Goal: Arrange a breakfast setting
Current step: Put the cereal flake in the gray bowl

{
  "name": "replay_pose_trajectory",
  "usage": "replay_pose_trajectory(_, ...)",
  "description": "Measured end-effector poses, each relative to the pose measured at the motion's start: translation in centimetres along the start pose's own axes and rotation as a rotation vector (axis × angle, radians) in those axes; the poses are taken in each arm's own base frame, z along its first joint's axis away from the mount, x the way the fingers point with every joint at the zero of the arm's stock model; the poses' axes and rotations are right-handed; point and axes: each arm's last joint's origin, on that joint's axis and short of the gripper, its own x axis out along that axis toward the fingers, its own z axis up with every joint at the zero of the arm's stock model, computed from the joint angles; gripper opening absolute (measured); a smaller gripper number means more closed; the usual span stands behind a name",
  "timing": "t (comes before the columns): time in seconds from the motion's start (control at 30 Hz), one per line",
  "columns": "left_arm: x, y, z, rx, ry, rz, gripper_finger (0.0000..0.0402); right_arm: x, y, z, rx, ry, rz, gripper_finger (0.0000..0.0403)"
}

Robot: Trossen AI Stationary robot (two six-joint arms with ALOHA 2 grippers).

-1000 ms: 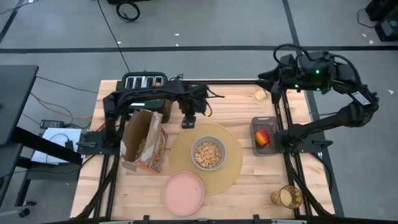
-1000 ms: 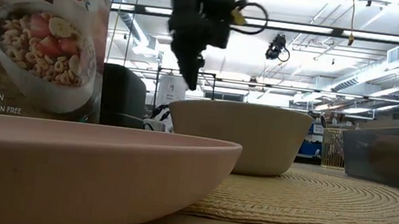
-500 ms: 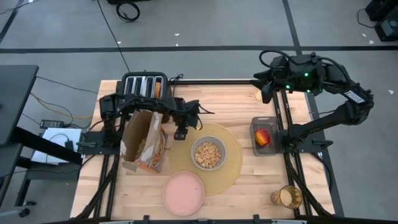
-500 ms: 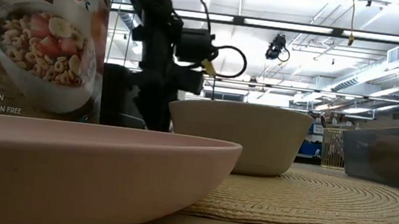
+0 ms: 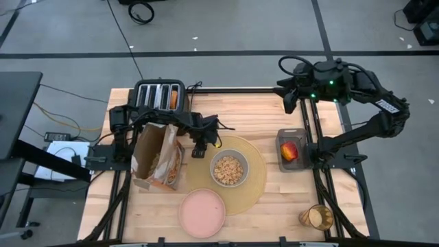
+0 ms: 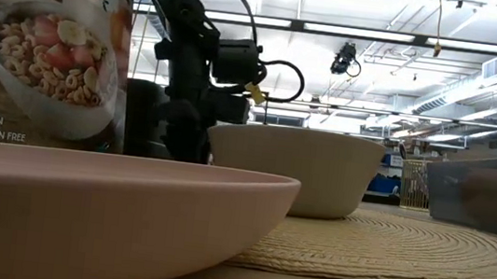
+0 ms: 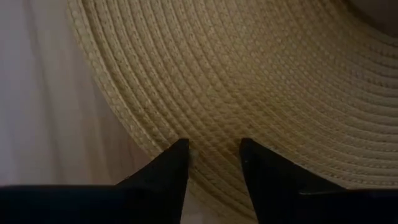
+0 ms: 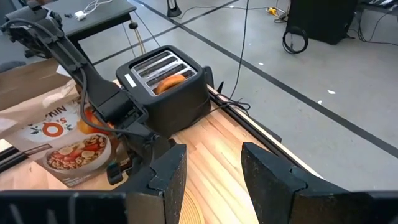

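The round tan placemat (image 5: 252, 184) lies mid-table with the grey-green bowl (image 5: 229, 169) of cereal on it. My left gripper (image 5: 199, 148) is open and low over the placemat's far-left rim (image 7: 155, 134), fingers pointing down. The pink plate (image 5: 202, 213) lies near the table's front edge. The amber tumbler (image 5: 317, 217) stands at the near right. The red apple (image 5: 291, 150) lies in a grey container. A toast round (image 5: 175, 99) sticks up from the black toaster (image 5: 156, 96). My right gripper (image 8: 211, 168) is open, high over the far right. No spoon shows. My left gripper comes at the placemat's far-left rim (image 7: 211, 163) from above, with the rim running between its two open fingertips (image 7: 179, 149). I cannot tell whether the fingertips touch the mat. The mat lies flat on the table.
An open cereal box (image 5: 159, 156) stands just left of my left gripper, close to the arm. The grey container (image 5: 291, 137) stands at the right edge of the table. Bare wood shows between the placemat and the container.
My left gripper has come down and toward the table's near-left, from above the far middle of the table to the placemat's far-left rim beside the bowl. My right gripper has shifted a little toward the table's left, staying high.
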Motion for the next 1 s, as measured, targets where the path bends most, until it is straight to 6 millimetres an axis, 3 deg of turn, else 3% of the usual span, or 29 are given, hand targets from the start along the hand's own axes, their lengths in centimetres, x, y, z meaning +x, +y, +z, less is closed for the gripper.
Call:
replay_pose_trajectory(0.4,-0.2,0.3,-0.2,-0.028,0.016,0.025,0.0094,0.4,0.1,0.3,0.009,-0.017,-0.001,0.0161)
replay_pose_trajectory(0.67,-0.8,0.8,-0.7,-0.048,0.083,0.053,0.0092,1.2,0.4,0.2,0.003,0.006,0.008,0.0161)
replay_pose_trajectory(1.0,-1.3,2.7,-1.6,-0.124,0.106,0.053,0.0092,2.0,0.8,0.2,-0.002,0.026,0.019,0.0161)
